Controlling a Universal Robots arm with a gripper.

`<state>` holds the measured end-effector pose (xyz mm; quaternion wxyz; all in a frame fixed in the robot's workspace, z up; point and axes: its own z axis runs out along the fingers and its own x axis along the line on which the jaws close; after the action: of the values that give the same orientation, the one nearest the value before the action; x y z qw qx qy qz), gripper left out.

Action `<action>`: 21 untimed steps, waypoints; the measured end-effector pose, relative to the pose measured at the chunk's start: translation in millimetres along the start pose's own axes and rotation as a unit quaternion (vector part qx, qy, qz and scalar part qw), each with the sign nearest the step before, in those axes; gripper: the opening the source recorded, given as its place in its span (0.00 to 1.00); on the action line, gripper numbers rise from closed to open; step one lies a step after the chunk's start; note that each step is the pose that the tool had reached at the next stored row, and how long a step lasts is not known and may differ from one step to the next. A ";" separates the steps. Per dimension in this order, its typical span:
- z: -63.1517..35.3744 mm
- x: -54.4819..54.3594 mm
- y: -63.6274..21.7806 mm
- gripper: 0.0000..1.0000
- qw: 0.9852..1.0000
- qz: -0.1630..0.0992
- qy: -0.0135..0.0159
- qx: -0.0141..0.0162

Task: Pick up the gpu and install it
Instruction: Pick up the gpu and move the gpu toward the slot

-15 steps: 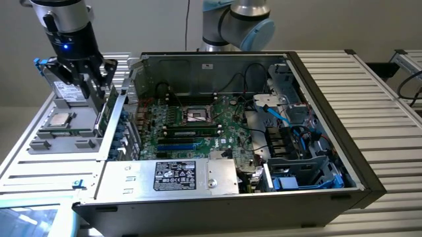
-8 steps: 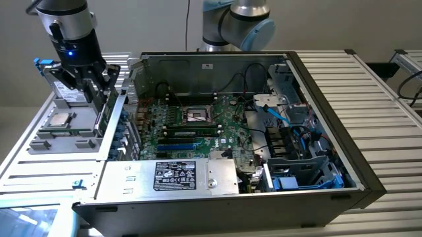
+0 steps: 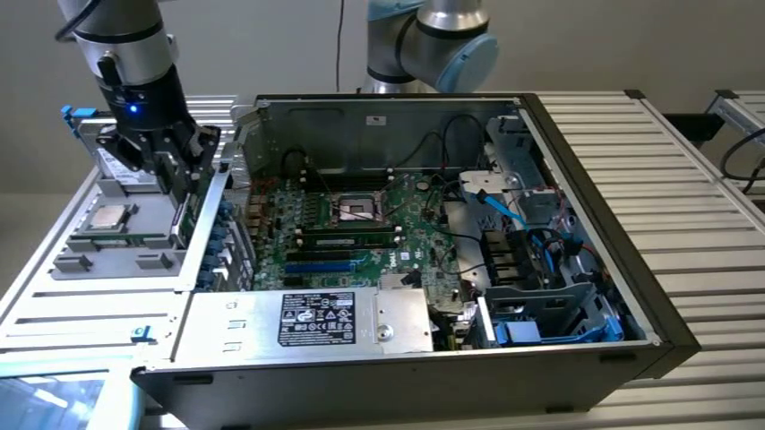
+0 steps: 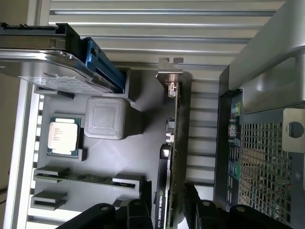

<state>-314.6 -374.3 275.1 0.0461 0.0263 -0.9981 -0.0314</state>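
**Exterior view.** An open computer case is recorded lying on the ribbed bench. A grey parts tray is set against the case at its nine o'clock. The claw is lowered over the tray edge nearest the case. A second robot arm is noted behind the case at twelve o'clock.

**Wrist view.** The gpu is seen standing on edge in a slot of the tray. Its silver bracket is at the end away from the claw, and its black shroud, lettered NVIDIA QUADRO, is at the near end. The claw is held apart, with one finger on each side of the card. Whether the pads touch the card cannot be told. The gpu is seated in the tray, not raised. The perforated rear panel of the case is seen just beside the tray.

**Tray contents.**
- A processor chip is held in a square recess.
- A grey textured block is placed just beside the chip.
- A hard drive with a blue rail is also held.
- A narrow memory stick is stood in a slot.

**Case contents.**
- The motherboard is fitted with a processor socket near centre.
- A memory module is seated at the socket's six o'clock.
- A power supply with a black label is located at six o'clock.
- A drive cage is located at four o'clock.
- Blue cables are located at three o'clock.
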 end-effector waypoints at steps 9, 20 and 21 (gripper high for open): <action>8.1 3.8 2.1 0.40 1.000 -0.003 -0.008 0.003; 27.6 4.6 6.3 0.40 1.000 -0.003 -0.008 0.004; 28.1 4.6 6.3 0.40 1.000 -0.003 -0.008 0.004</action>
<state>-322.0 -366.6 248.0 0.0376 0.0294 -0.9985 -0.0273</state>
